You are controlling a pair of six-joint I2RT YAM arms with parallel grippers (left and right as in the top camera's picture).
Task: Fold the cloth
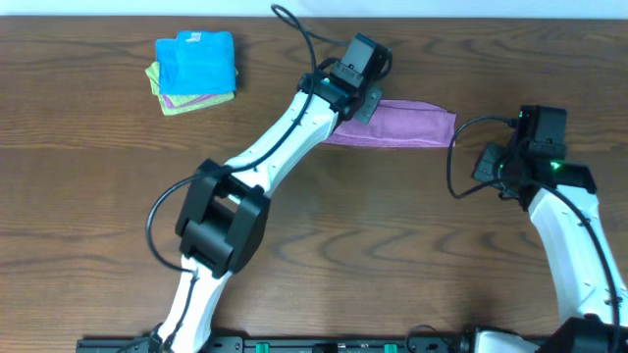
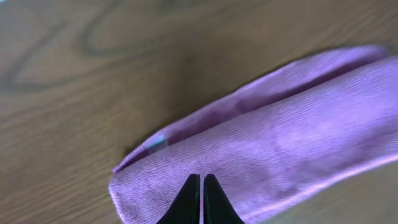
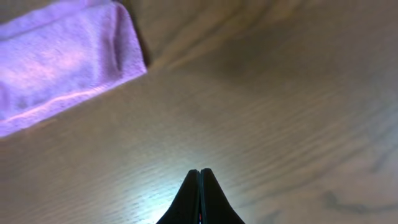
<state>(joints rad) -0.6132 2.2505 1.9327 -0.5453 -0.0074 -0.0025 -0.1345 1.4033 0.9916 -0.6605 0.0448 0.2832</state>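
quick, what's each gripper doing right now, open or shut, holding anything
Left gripper: shut, tips over the folded purple-lilac microfibre cloth, nothing visibly pinched.
Right gripper: shut, empty, above the brown wooden table.

Left arm [image 1: 285,137], right arm [image 1: 574,226]: jaws together.

Wooden table [image 1: 98,196] bears the folded cloth [image 1: 412,126] and a cloth stack [image 1: 196,74].
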